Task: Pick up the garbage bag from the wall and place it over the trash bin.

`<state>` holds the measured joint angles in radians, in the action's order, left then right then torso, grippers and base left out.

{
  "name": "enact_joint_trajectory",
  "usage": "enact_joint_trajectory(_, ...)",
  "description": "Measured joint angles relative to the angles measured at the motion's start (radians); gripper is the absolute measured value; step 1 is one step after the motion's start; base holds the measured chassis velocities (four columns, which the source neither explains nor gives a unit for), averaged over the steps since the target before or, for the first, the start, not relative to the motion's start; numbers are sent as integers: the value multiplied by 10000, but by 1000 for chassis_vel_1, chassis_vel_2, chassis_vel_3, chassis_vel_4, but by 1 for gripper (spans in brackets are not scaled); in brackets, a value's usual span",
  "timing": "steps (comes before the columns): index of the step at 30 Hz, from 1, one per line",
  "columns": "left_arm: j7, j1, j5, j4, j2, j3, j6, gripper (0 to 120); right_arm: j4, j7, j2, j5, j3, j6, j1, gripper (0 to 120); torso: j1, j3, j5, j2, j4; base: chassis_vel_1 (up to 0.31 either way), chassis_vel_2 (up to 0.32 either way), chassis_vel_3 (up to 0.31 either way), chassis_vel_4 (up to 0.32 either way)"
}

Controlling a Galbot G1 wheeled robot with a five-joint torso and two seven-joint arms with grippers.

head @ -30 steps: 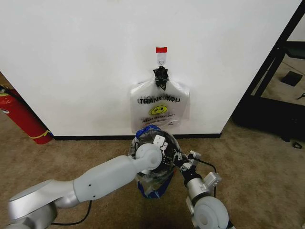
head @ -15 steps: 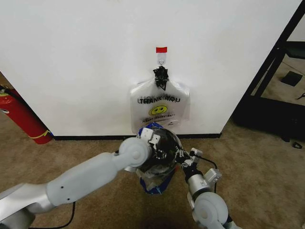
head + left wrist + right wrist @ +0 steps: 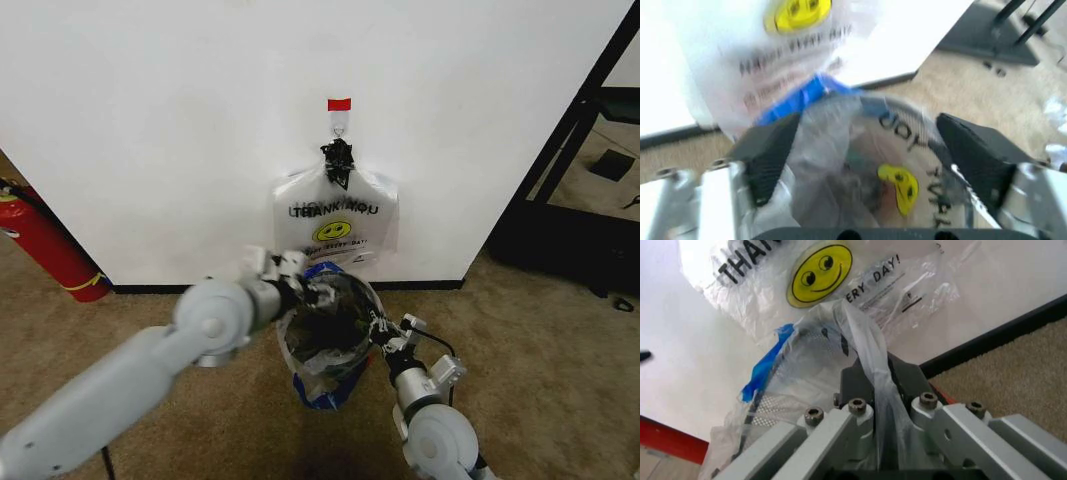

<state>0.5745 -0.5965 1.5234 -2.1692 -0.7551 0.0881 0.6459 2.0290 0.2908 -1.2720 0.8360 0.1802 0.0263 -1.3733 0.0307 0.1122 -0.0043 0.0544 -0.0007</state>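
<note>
The garbage bag (image 3: 325,345) is draped over the black mesh trash bin (image 3: 322,385), which stands on the carpet just before the wall (image 3: 150,120). Its blue-printed edge lies on the rim at the wall side.

The right gripper (image 3: 378,333) is at the right side of the rim. In the right wrist view its fingers (image 3: 897,375) are pressed together on a fold of the thin plastic.

The left gripper (image 3: 292,270) is at the left back part of the rim. In the left wrist view its black pads (image 3: 770,150) stand wide apart, and the bag-covered rim is between them; I cannot tell if they touch it.

The bundle of identical bags (image 3: 335,225) hangs on the wall hook (image 3: 339,125), under the red tape strip (image 3: 339,104), right behind the bin.
</note>
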Motion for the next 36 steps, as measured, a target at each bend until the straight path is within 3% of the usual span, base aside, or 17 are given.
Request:
enact_joint_trajectory(6, -1089, 196, -367, 962, -74, 141, -359, 98, 234, -15, 34, -27, -102, 39, -150, 1, 0, 1, 0, 0, -4, 0, 0, 0, 0)
enact_joint_trajectory(15, -1283, 1009, -922, 1866, -591, 1205, -445, 94, 398, -34, 85, -66, -174, 111, -270, 1, 0, 1, 0, 0, -5, 0, 0, 0, 0)
enact_joint_trajectory(22, -1075, 1239, -969, 2311, -764, 1739, -304, 73, 439, -48, 189, -113, -145, 133, -344, 1, 0, 1, 2, 0, -2, 0, 0, 0, 0)
enact_joint_trajectory(27, -1019, 1244, -974, 2547, -832, 1871, -297, 65, 440, -49, 185, -111, -181, 145, -308, 1, 1, 1, 2, 0, -2, 0, 0, 0, 0)
enact_joint_trajectory(36, -1003, 1466, -1105, 2855, -1013, 2241, -457, 30, 441, -44, 151, -102, -207, 153, -298, 1, 0, 1, 2, 0, -3, 0, 0, 0, 0)
